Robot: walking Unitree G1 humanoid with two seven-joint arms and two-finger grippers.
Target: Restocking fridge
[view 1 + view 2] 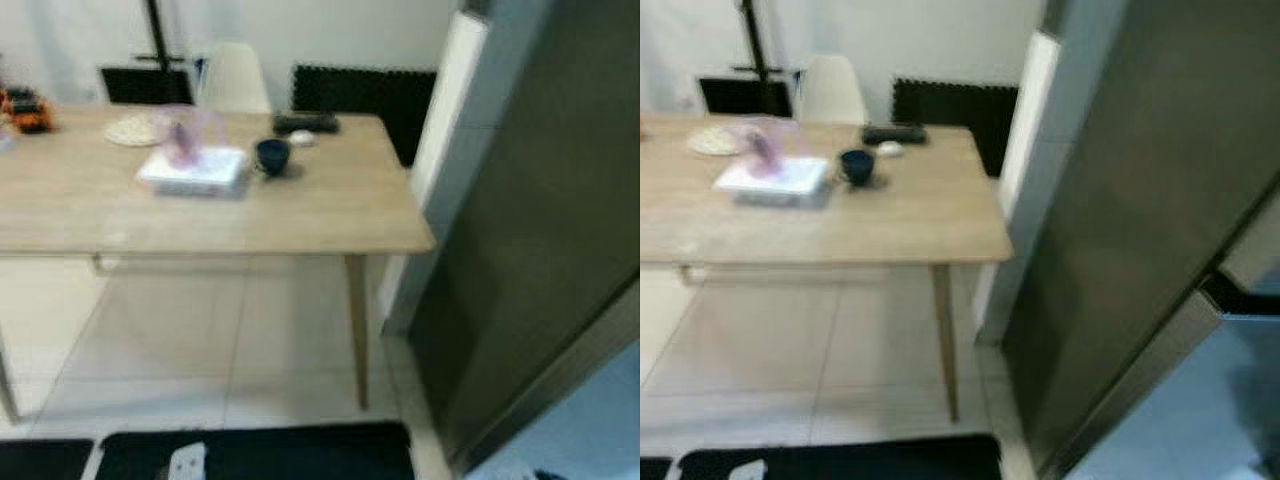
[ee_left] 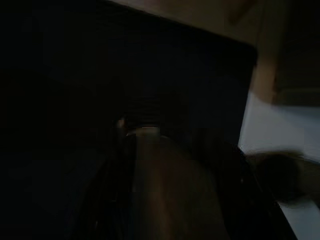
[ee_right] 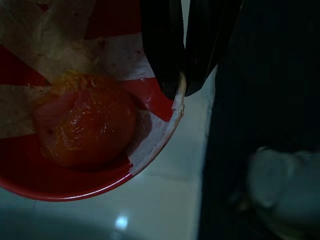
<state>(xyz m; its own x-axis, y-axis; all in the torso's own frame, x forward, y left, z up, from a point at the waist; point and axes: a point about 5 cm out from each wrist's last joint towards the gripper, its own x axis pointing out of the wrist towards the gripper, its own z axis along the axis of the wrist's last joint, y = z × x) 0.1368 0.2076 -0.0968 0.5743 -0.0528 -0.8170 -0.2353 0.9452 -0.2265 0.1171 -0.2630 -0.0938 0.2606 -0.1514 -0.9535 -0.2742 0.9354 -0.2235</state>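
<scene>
In the right wrist view my right gripper (image 3: 181,90) is shut on the rim of a red-and-white bowl (image 3: 65,192). An orange-red fruit wrapped in clear film (image 3: 85,127) lies in the bowl, which hangs above pale floor tiles. The left wrist view is very dark. In it my left gripper (image 2: 142,150) seems shut on a brownish bottle (image 2: 165,185) with a ribbed cap. In the head views, which are blurred, the fridge's dark side (image 1: 530,230) stands to the right, with its bluish front at the lower right.
A wooden table (image 1: 330,215) stands ahead to the left. It carries a white tray with a pink bag (image 1: 195,170), a dark cup (image 1: 272,155), a remote (image 1: 305,123) and a plate (image 1: 132,130). Behind it is a white chair (image 1: 233,78). A black mat (image 1: 260,455) lies at my feet.
</scene>
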